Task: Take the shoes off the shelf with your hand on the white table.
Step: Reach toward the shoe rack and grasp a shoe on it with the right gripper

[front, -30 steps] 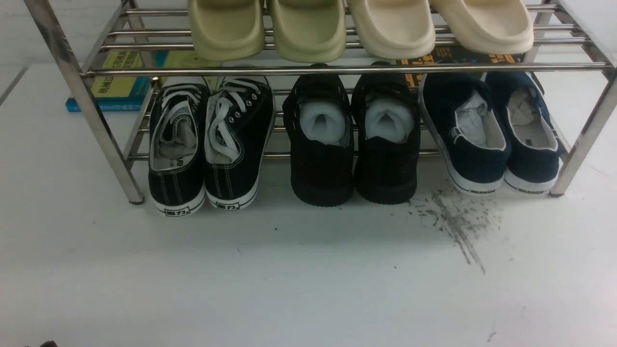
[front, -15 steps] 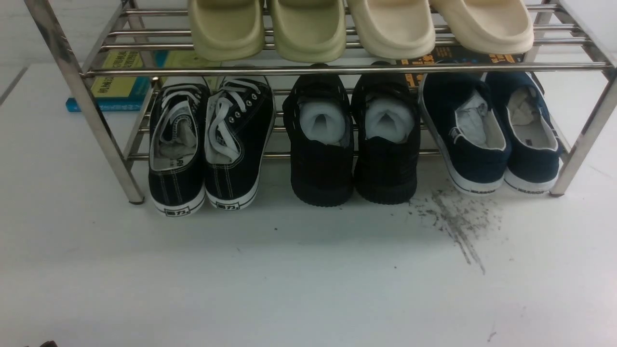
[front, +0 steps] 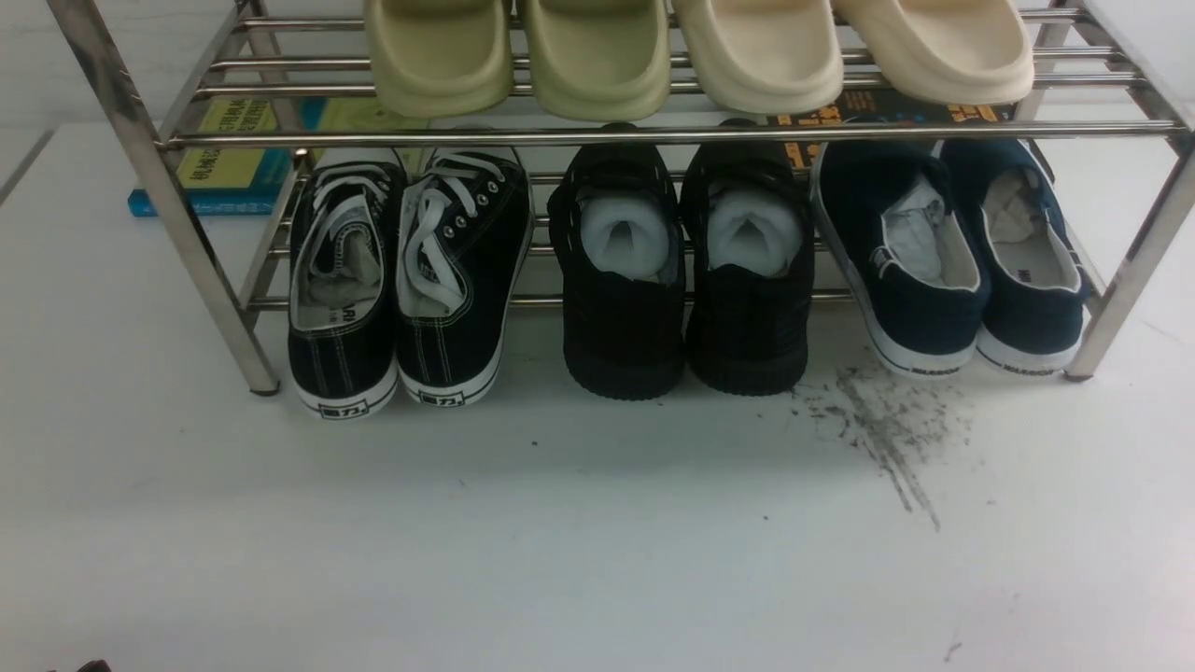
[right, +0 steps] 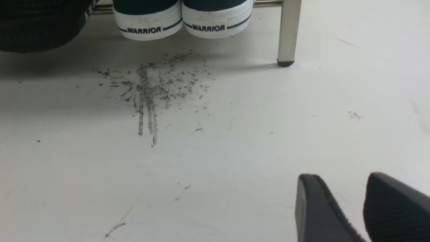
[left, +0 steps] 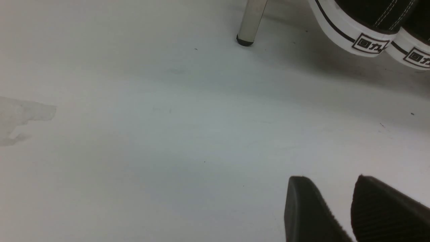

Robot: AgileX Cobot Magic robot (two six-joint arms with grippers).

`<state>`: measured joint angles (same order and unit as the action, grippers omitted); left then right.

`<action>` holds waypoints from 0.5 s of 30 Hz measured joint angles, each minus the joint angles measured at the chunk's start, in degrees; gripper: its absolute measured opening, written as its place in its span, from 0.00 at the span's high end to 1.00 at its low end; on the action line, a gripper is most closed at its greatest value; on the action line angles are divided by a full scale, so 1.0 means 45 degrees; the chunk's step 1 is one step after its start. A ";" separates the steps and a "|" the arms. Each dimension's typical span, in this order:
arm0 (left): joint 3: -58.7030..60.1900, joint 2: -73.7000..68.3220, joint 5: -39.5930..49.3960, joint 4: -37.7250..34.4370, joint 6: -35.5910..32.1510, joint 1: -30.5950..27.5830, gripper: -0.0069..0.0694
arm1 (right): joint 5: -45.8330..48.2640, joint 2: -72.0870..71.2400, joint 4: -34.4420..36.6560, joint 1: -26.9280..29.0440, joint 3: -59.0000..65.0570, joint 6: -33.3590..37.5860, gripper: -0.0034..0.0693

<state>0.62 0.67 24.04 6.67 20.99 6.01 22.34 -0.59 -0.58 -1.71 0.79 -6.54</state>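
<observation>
The pair of all-black mesh shoes with white paper stuffing sits in the middle of the lower tier of the steel shelf, heels toward me. One heel shows in the right wrist view. The white table spreads in front, with a dark scuff. My left gripper is open and empty, low over the table near the shelf's left leg. My right gripper is open and empty, low over the table in front of the right leg. Only a tip of my left gripper shows in the front view.
Black canvas sneakers with white laces stand left of the black pair, navy slip-ons right of it. Foam slippers lie on the top tier. Books lie behind the shelf.
</observation>
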 joint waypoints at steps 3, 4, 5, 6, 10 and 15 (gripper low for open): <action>0.0000 0.0000 0.0000 0.0000 0.0000 0.0000 0.59 | 0.0000 0.0000 0.0000 0.0000 0.0000 0.0000 0.63; 0.0000 0.0000 0.0000 0.0000 0.0000 0.0000 0.59 | 0.0000 0.0000 0.0000 0.0000 0.0000 0.0000 0.63; 0.0000 0.0000 0.0000 0.0000 0.0000 0.0000 0.59 | 0.0000 0.0000 0.0000 0.0000 0.0000 0.0000 0.63; 0.0000 0.0000 0.0000 0.0000 0.0000 0.0000 0.59 | 0.0000 0.0000 -0.0083 0.0000 0.0000 0.0000 0.63; 0.0000 0.0000 0.0000 0.0000 0.0000 0.0000 0.59 | -0.0171 0.0000 0.0290 0.0000 0.0000 -0.0332 0.63; 0.0000 0.0000 0.0000 0.0000 0.0000 0.0000 0.59 | -0.0525 0.0000 0.3947 0.0000 0.0081 -0.2582 0.63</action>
<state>0.62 0.67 24.04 6.67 20.99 6.01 19.98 -0.59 17.18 -1.71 1.16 -18.15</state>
